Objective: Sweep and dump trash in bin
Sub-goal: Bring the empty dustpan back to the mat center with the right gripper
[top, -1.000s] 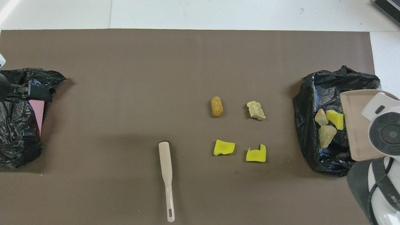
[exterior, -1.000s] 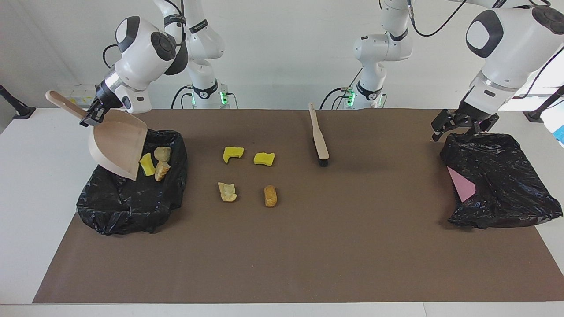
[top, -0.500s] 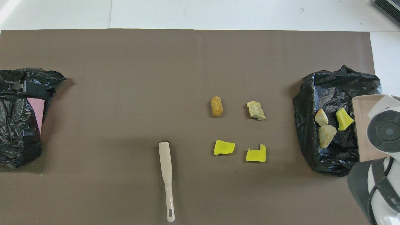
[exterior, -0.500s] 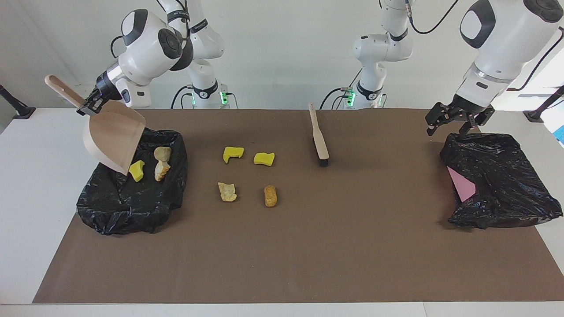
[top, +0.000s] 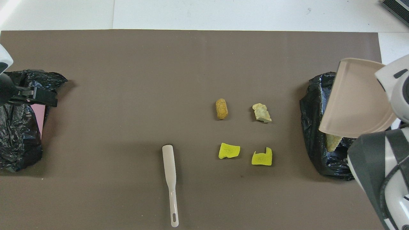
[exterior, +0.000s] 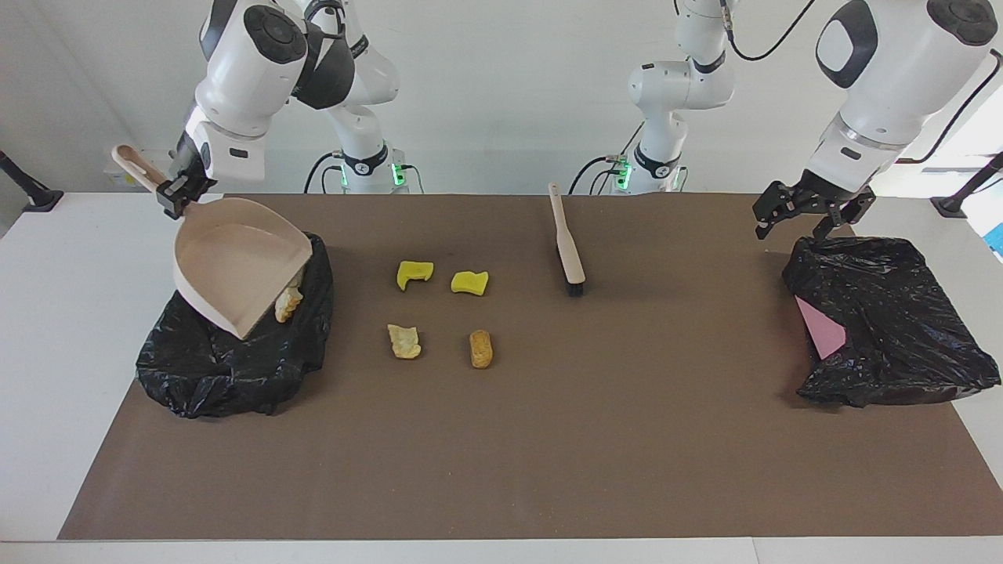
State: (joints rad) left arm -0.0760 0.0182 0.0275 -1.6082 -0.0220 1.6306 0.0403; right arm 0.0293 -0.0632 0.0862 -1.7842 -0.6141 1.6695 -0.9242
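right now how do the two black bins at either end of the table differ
The bin at the right arm's end holds scraps, and the dustpan, held by the right gripper, hangs over it. The bin at the left arm's end shows only a pink patch; the open left gripper hovers above it. Both are lined with crumpled black plastic.

Robot lab, staged test bench. Two white arms bolted at table edge, green status lights at bases, loose cables trailing up bare white wall. Brown mat covering white tabletop, edges squared. Props laid out in neat grid: foam and bread scraps, brush, bag-lined bins at both ends.
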